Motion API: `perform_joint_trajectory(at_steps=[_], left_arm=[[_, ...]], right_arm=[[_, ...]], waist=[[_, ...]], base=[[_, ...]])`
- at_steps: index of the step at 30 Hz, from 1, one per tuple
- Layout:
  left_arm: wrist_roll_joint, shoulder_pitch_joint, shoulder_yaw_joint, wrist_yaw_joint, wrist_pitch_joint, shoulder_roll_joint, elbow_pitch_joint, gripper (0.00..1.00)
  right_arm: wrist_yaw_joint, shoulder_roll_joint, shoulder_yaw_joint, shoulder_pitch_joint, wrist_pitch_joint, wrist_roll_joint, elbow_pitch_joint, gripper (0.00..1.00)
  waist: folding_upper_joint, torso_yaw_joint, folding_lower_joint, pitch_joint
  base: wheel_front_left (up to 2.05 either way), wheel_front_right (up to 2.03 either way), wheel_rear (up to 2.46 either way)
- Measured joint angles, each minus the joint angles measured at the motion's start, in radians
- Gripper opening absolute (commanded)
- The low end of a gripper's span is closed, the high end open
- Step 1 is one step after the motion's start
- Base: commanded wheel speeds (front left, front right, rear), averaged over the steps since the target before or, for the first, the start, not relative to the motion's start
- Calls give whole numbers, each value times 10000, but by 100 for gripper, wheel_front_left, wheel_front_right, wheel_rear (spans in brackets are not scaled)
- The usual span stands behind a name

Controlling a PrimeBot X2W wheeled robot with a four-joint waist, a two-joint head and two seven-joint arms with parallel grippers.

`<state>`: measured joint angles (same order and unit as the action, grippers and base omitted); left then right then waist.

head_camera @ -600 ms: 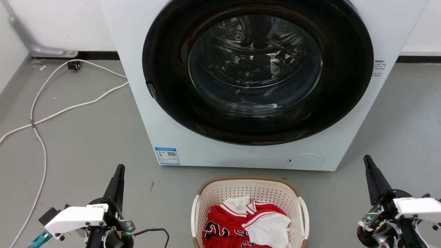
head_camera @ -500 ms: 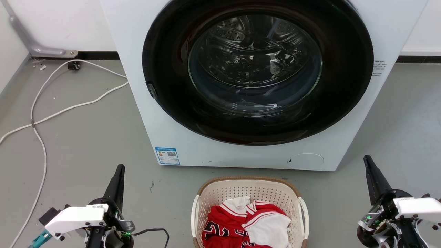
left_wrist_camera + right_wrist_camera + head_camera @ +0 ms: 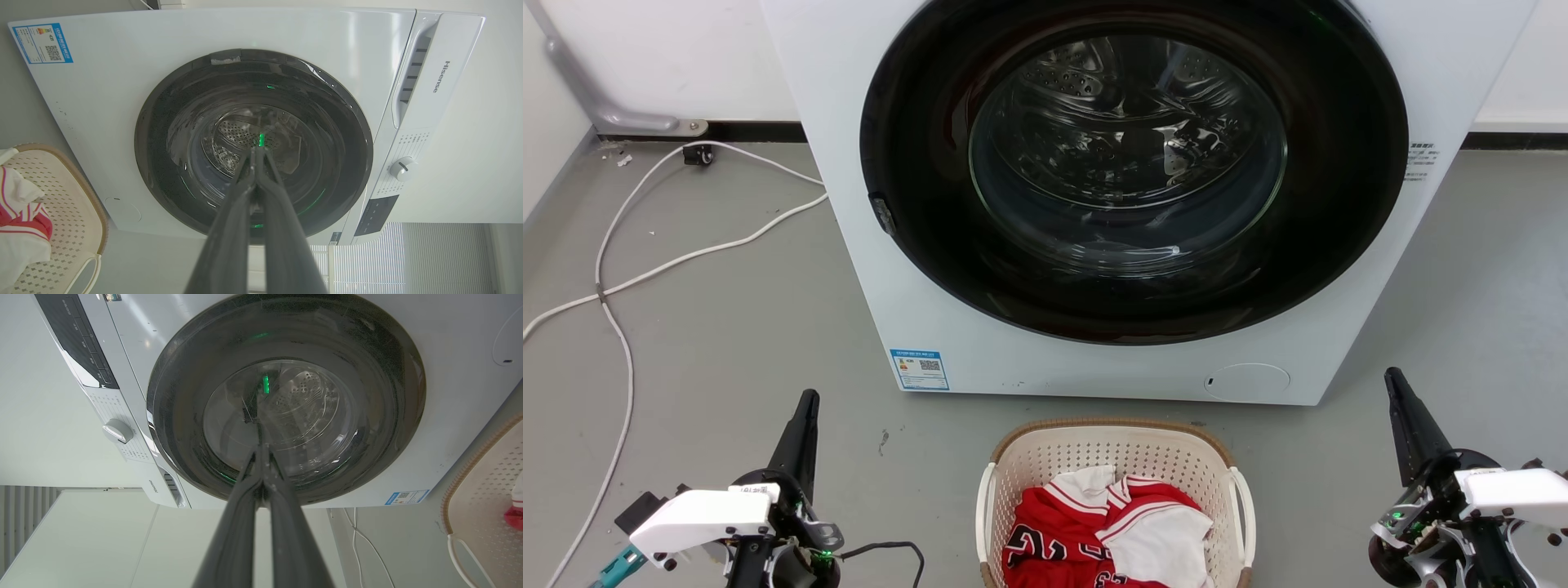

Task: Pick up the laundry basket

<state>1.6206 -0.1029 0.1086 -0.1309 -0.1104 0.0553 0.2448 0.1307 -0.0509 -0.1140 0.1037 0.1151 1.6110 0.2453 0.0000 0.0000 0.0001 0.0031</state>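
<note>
Above open floor (image 3: 727, 327) flanking the laundry basket (image 3: 1111, 453), left gripper (image 3: 806, 404) and right gripper (image 3: 1393, 384) are held well apart, fingers pressed together, empty.

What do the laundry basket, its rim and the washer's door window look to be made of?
Laundry basket: likely moulded plastic, matte cream; walls carry regular holes. Its rim: brown, woven-look; could be textured plastic rather than wicker. Door window: clear, glossy, probably glass; it shows reflections and the perforated drum behind.
</note>
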Motion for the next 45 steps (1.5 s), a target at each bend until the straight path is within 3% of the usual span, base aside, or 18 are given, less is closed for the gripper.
perform_joint_trajectory(at_steps=[3, 4, 10, 19, 29, 37, 45], left_arm=[[0, 0, 4, 0, 0, -2, 0, 0], [2, 9, 0, 2, 0, -8, 17, 100], [2, 474, -61, 8, 31, -84, 468, 100], [-236, 566, -265, 17, 491, -84, 209, 100], [-1342, 734, -84, 17, 1053, -86, 77, 100], [-2775, 740, 305, 274, 1354, -81, -201, 100], [-4734, 800, 173, 817, 1639, -81, -1296, 100]], right_arm=[[0, 0, 0, 0, 0, 0, 0, 0], [0, 2, 0, -10, 0, -2, 13, 100], [-2, 27, 27, -494, -52, -15, 458, 100], [0, 35, 171, -640, -493, -360, 182, 100], [0, 36, -38, -686, -1072, -2205, -4, 100], [0, 36, -169, -717, -1375, -4314, -533, 100], [-2, 36, -29, -778, -1674, -6736, -1440, 100]], waist=[[0, 0, 0, 0], [0, 0, 0, 0], [0, -1, 0, 0], [0, -16, -1, 8], [0, -22, 0, 1], [0, -15, 0, 1], [0, -11, -1, 41]], base=[[0, 0, 0], [0, 0, 0], [0, 0, 0], [0, 0, 0], [0, 0, 0], [0, 0, 0], [0, 0, 0]])
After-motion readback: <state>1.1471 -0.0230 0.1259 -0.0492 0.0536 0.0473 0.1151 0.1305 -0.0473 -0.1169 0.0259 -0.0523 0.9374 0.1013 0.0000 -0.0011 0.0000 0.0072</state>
